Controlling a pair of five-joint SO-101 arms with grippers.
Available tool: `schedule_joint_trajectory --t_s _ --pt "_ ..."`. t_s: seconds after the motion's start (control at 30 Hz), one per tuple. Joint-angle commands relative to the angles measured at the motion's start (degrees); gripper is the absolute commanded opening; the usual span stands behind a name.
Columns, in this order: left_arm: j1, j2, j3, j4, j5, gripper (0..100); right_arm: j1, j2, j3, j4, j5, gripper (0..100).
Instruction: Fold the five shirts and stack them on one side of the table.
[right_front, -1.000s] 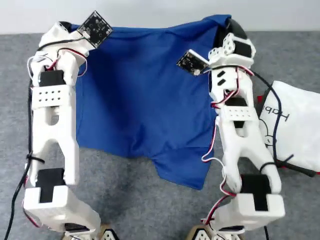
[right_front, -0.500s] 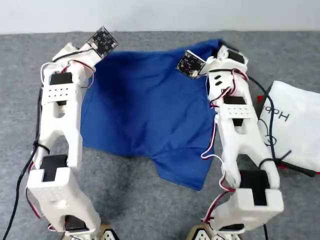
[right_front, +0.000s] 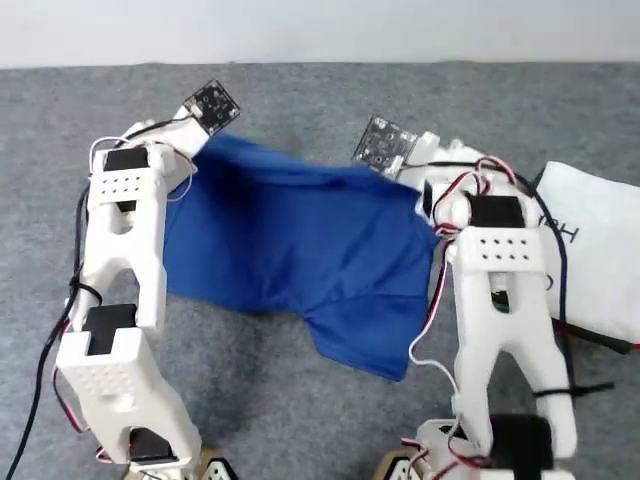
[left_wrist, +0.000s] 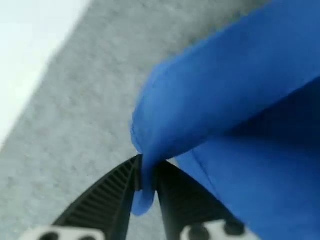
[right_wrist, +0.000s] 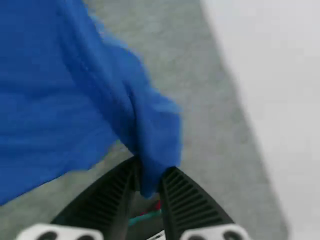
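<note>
A blue shirt (right_front: 300, 250) lies spread on the grey table (right_front: 300, 100), its far edge lifted and folding toward the near side. My left gripper (left_wrist: 146, 176) is shut on the shirt's far left corner (left_wrist: 210, 100); in the high view that gripper (right_front: 185, 160) sits under its camera board. My right gripper (right_wrist: 149, 180) is shut on the far right corner of the blue shirt (right_wrist: 75, 100); in the high view it (right_front: 420, 185) is above the shirt's right edge. A white printed bag lies at the right side of the table.
Bare grey table surface runs along the far side behind the shirt and at the near middle (right_front: 300, 420) between the two arm bases. A pale wall (right_front: 300, 30) borders the table's far edge. Cables trail from both arms.
Both grippers have pulled the shirt's far edge toward the near side, so the far strip of table that the shirt covered is now bare.
</note>
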Motion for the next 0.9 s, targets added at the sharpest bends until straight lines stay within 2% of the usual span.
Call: schedule_joint_trajectory --t_s 0.0,0.47,0.6,0.73,0.87 --pt "-1.32 -0.88 -2.95 6.59 -3.25 2 -1.54 -5.49 -3.96 9.54 -3.08 1.0" --pt "-5.01 -1.14 -5.67 30.77 -3.6 2 -6.64 -8.84 -3.87 37.67 -14.15 1.1" --pt "-6.24 -1.05 -6.37 35.43 -7.3 2 -8.66 -8.4 -3.6 43.3 -16.53 1.1" --pt "-6.77 -0.53 -6.11 39.82 -10.73 2 -10.95 -8.31 -0.97 44.88 -18.99 1.2" --pt "-7.74 -0.44 -6.11 40.18 -11.16 2 -12.88 -8.75 3.6 43.74 -19.34 1.2"
